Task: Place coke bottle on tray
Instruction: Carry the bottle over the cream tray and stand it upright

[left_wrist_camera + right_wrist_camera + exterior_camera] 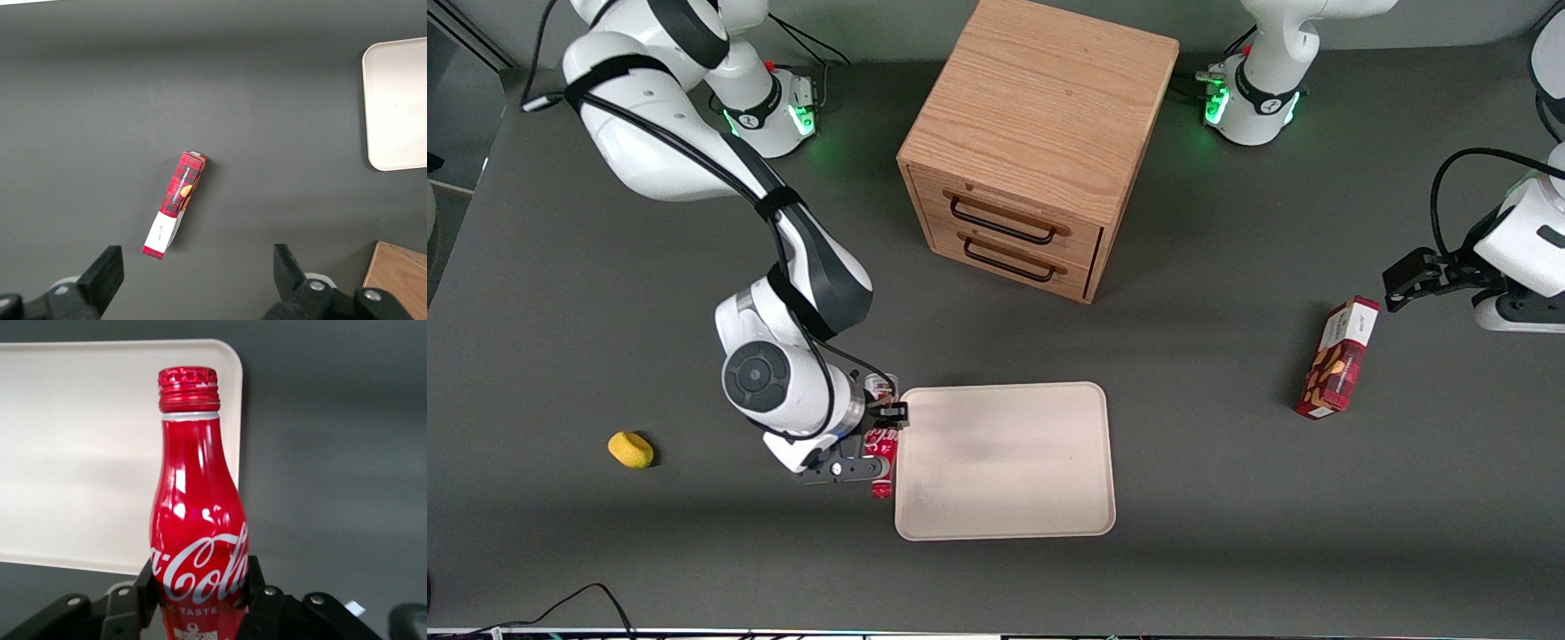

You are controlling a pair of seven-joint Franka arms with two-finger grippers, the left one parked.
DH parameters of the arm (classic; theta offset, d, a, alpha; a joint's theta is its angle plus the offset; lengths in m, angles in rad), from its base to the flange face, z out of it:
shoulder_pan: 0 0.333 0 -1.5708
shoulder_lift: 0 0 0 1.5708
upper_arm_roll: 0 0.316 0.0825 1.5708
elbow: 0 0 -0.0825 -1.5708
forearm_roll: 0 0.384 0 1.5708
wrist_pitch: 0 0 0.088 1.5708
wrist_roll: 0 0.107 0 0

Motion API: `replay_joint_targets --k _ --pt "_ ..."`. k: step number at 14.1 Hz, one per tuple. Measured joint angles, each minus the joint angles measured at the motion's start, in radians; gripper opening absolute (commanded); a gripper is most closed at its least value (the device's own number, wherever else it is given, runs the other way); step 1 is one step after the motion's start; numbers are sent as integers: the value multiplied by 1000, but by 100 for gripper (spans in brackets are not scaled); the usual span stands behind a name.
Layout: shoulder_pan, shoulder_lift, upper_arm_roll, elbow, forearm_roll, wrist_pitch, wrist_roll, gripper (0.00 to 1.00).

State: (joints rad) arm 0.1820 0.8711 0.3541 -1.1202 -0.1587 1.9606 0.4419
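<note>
Gripper (882, 437): fingers (148, 577) closed against both sides of the bottle (197, 520), gripping its lower body at the white script (the cap end projects out past the fingertips, clear of them). Bottle (881, 440): red, held lengthwise in the front view, just beside the edge of the tray (1005, 460) that faces the working arm's end of the table; it is lifted off the table. Tray (80, 453): cream, rounded corners, low rim, one corner lying just past the bottle's cap in the right wrist view. Drawer cabinet (1034, 142): wooden, two dark handles, farther from the front camera than the tray. Yellow object (631, 449): small, on the table well apart from the fingers. Snack box (1337, 358): red, toward the parked arm's end of the table.
</note>
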Motion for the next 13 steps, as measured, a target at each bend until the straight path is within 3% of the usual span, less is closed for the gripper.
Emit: replay_joint_targets --k 13 --pt "62 167 -63 36 17 144 -6 18"
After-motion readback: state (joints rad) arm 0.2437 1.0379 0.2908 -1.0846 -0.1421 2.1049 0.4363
